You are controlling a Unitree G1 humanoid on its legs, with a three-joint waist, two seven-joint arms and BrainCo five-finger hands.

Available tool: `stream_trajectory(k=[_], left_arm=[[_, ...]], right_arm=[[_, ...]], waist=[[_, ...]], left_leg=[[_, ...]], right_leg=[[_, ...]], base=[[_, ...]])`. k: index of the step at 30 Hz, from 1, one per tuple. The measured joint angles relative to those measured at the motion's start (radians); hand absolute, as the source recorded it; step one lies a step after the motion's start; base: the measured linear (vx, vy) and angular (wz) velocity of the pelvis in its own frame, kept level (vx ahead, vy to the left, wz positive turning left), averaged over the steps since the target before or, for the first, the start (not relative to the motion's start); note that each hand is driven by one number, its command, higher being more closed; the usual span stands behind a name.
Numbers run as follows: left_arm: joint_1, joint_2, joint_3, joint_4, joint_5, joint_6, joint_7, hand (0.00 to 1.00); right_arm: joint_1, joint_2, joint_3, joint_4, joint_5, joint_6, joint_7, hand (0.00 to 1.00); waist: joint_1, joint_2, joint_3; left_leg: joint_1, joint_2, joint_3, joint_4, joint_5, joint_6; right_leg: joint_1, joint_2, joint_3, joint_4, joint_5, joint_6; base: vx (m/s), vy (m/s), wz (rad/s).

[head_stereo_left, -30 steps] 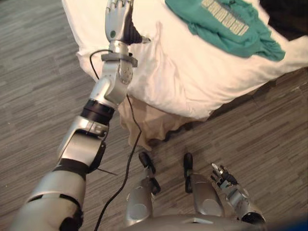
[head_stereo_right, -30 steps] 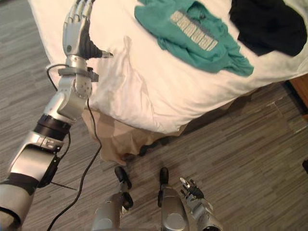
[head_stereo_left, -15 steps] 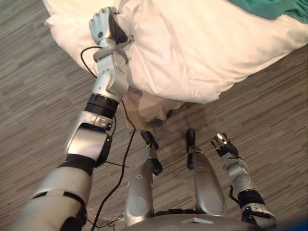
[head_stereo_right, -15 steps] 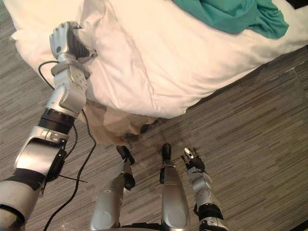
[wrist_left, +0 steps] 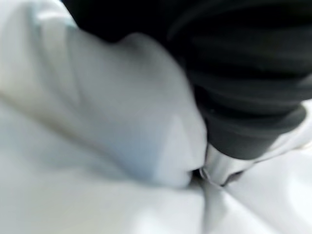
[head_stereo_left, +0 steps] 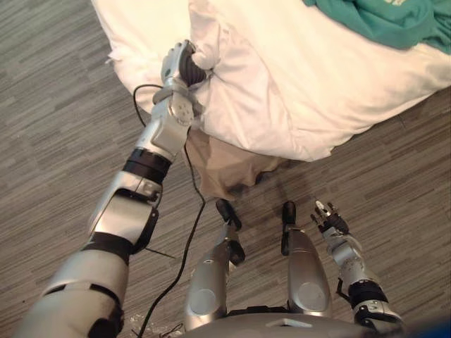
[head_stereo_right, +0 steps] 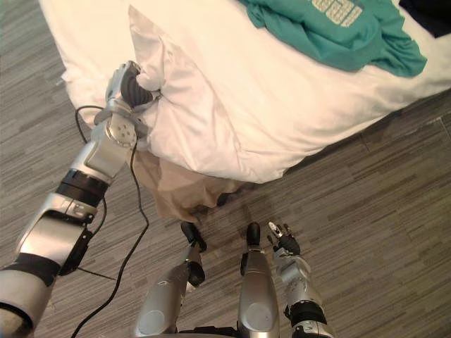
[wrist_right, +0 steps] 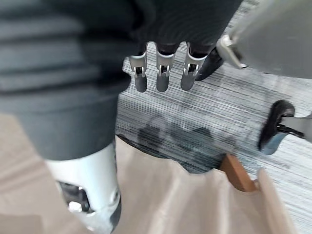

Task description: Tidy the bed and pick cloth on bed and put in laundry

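Nearest, the right hand (head_stereo_left: 331, 224) hangs low over the grey wood-grain floor (head_stereo_left: 394, 183), its fingers straight and loose, holding nothing. Beyond it a beige fabric bed skirt (head_stereo_left: 222, 165) droops to the floor from under the puffy white duvet (head_stereo_left: 282, 91), and at that duvet's corner the left hand (head_stereo_left: 177, 62) is clenched round a bunched fold of it, the cloth puckering up past its curled fingers. Farthest off, the crumpled teal T-shirt (head_stereo_right: 331, 32) with a pale print lies on top of the duvet, well apart from both hands.

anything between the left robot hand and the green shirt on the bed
No object: between the left robot hand and the green shirt lies only white duvet, bunched into a raised fold in that hand's grip.
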Motion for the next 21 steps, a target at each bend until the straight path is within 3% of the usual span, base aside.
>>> stream_trajectory(k=[4, 10, 11, 14, 21], left_arm=[[0.168, 0.048, 0.043, -0.135, -0.057, -0.13, -0.069, 1.0], [0.454, 0.049, 0.137, -0.27, -0.119, -0.281, -0.173, 1.0], [0.531, 0.048, 0.164, -0.307, -0.119, -0.315, -0.203, 0.0], [0.666, 0.028, 0.205, -0.352, -0.131, -0.341, -0.262, 0.0], [0.914, -0.048, 0.236, -0.355, -0.152, -0.333, -0.368, 0.0]], right_arm=[[0.034, -0.002, -0.001, 0.024, -0.002, 0.01, -0.032, 0.0], [0.106, 0.003, -0.01, 0.039, 0.001, 0.043, -0.053, 0.0], [0.121, 0.005, -0.02, 0.05, 0.005, 0.052, -0.055, 0.0], [0.133, 0.017, -0.052, 0.082, 0.012, 0.062, -0.054, 0.0], [0.181, 0.032, -0.065, 0.129, 0.019, 0.084, -0.028, 0.0]], waist=[[0.028, 0.031, -0.052], [0.068, 0.027, -0.136], [0.077, 0.021, -0.152], [0.079, 0.013, -0.17], [0.106, -0.009, -0.218]], left_leg=[[0.022, 0.005, -0.029, -0.001, -0.01, -0.001], [0.052, 0.015, -0.073, -0.005, -0.034, 0.016], [0.059, 0.018, -0.076, -0.004, -0.035, 0.019], [0.075, 0.021, -0.095, -0.001, -0.028, 0.029], [0.135, 0.034, -0.139, -0.005, -0.033, 0.028]], right_leg=[[0.054, 0.002, -0.045, -0.015, -0.007, -0.002], [0.145, 0.021, -0.089, -0.089, 0.004, 0.002], [0.167, 0.028, -0.092, -0.117, 0.013, 0.003], [0.215, 0.037, -0.11, -0.168, 0.028, 0.002], [0.324, 0.066, -0.146, -0.237, 0.029, -0.008]], base=[[0.08, -0.025, 0.25], [0.08, -0.017, 0.17], [0.14, -0.022, 0.14], [0.1, -0.018, 0.11], [0.1, -0.045, 0.12]])
